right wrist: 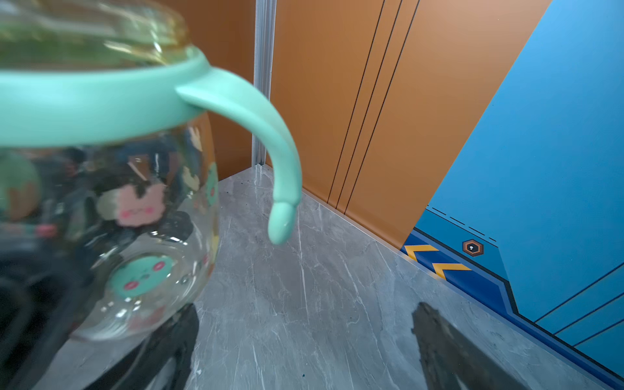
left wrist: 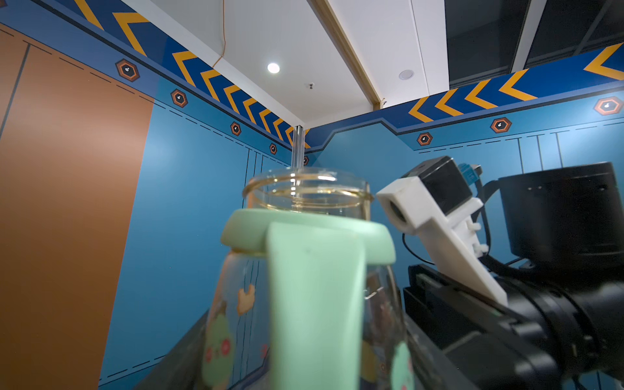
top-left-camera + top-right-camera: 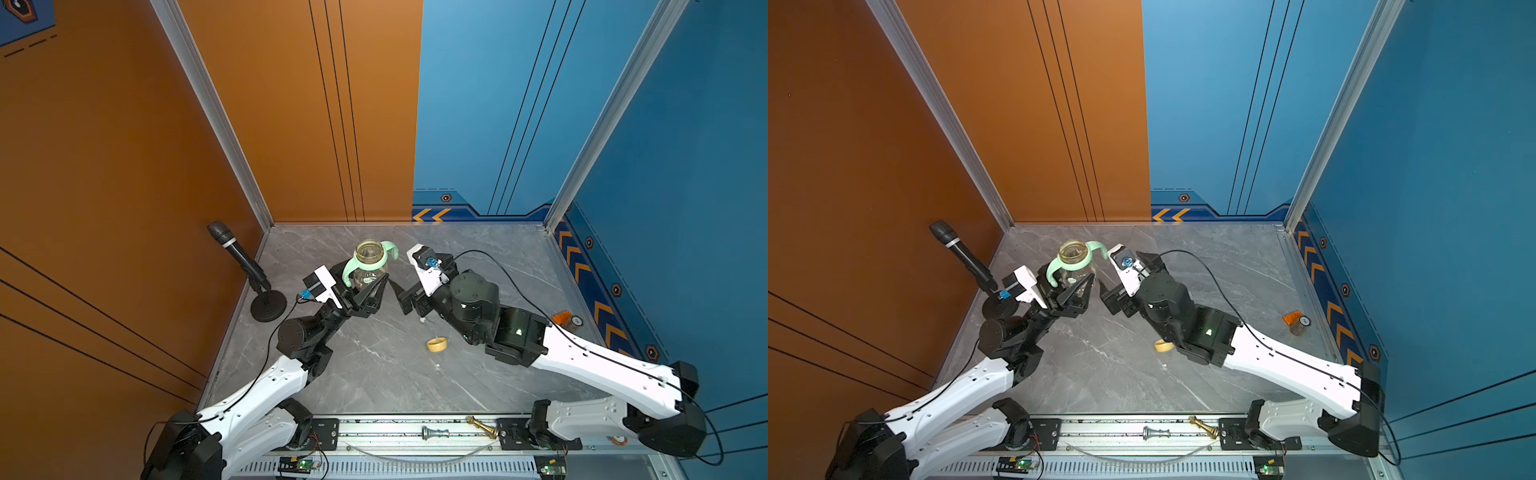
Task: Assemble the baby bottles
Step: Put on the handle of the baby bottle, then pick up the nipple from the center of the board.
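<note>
Bottle (image 3: 370, 266) stands upright, mouth up, mint ring (image 3: 353, 266) seated; your left fingers (image 3: 376, 291) clamp it, right fingers (image 1: 445, 351) spread wide, empty

The bottle body (image 1: 111, 216) is clear glass with a yellowish rim, printed with mint-green, pink and tan cartoon faces. Its two-handled ring (image 3: 365, 262) is plain mint green. The collar (image 3: 436, 344) lying near the right arm is yellow. The table (image 3: 374, 374) is grey with pale marble veining. The far walls are orange on the left and blue on the right, banded with yellow chevrons on navy.
</note>
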You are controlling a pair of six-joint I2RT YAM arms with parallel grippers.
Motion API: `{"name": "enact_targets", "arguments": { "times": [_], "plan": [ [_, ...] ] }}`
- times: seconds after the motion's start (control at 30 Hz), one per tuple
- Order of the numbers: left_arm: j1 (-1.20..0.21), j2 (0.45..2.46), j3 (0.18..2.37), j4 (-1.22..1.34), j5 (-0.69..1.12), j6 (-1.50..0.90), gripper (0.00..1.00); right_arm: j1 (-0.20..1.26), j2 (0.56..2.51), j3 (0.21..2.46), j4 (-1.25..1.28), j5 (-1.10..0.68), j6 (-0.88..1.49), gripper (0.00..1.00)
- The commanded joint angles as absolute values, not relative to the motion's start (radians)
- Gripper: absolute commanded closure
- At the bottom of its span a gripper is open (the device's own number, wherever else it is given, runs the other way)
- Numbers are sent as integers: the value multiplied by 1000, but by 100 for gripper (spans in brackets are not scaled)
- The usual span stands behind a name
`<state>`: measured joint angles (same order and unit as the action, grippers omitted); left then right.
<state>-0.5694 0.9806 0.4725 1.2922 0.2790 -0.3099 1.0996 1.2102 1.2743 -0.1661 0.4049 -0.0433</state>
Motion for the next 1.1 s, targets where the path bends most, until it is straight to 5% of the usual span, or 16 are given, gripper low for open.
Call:
{"name": "enact_targets", "arguments": {
  "times": [0.0, 0.13, 0.23, 0.27, 0.43, 0.67, 1.07],
  "plan": [
    [-554, 986, 430, 1339, 309, -293, 68, 1003, 1033, 1321, -358, 246, 122, 0],
    [-521, 988, 378, 1405, 327, -295, 67, 838, 934, 1363, -607, 162, 328, 0],
    [-516, 954, 344, 1406, 329, -258, 67, 490, 1139, 1501, -1044, -150, 481, 0],
    [-514, 944, 334, 1407, 329, -245, 67, 474, 1209, 1477, -1113, -211, 465, 0],
    [-514, 901, 305, 1369, 323, -214, 67, 651, 1366, 1226, -1011, -88, 553, 1],
    [-517, 852, 291, 1288, 328, -215, 67, 813, 1188, 798, -459, -16, 552, 4],
    [-526, 820, 285, 1238, 313, -206, 67, 878, 1235, 586, -202, 19, 568, 7]
  ]
}}
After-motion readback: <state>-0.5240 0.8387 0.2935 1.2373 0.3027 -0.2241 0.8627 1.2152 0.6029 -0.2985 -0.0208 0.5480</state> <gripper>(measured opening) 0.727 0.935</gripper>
